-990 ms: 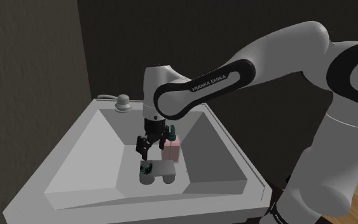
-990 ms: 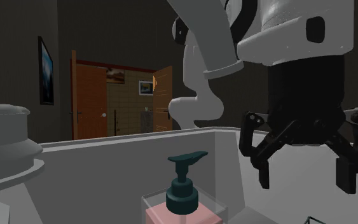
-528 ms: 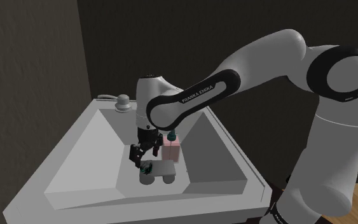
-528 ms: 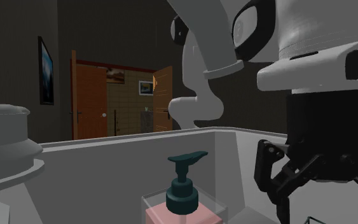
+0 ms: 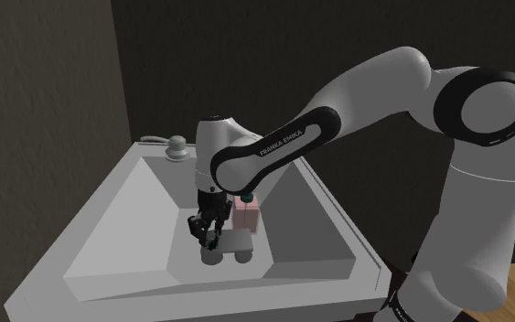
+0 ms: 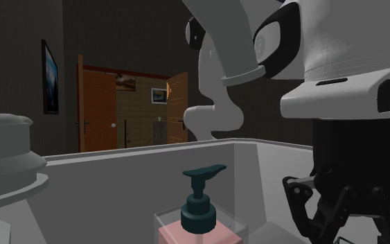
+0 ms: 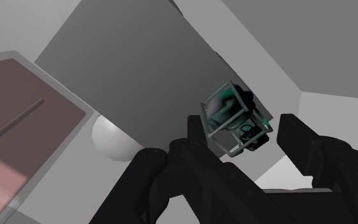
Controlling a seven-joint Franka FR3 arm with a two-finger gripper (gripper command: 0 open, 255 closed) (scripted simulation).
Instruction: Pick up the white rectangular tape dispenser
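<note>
- You are looking at a white arm reaching down into a pale sink (image 5: 118, 220), its black pincer (image 5: 209, 235) hanging low over the sink's floor.
- The dispenser (image 5: 230, 244) is lying flat on that floor, just beside a pink soap bottle (image 5: 247, 216). It is showing as a pale grey-white slab, with a separate small green thing in a wire frame at one end.
- In the wrist view the pincer is standing released. Its two fingers (image 7: 301, 137) are spread apart, and the small green thing (image 7: 229, 114) is sitting between them.
- A gap is showing between that thing and one finger. The other finger is lying very close to it, and you cannot tell whether it is touching. Nothing is being clasped.
- In the second exterior view the soap bottle's dark pump is rising in front. The hand's linkage is hanging low behind it, inside the sink wall.
- Judging from this, the reach is looking done and the pincer is looking roughly lined up over the dispenser's end.
- The grasp itself is not yet made, and the dispenser is resting on the sink floor, not lifted.
- What is remaining: settling the fingers squarely around the dispenser, clenching on it, and raising it clear of the sink without nudging the soap bottle.
</note>
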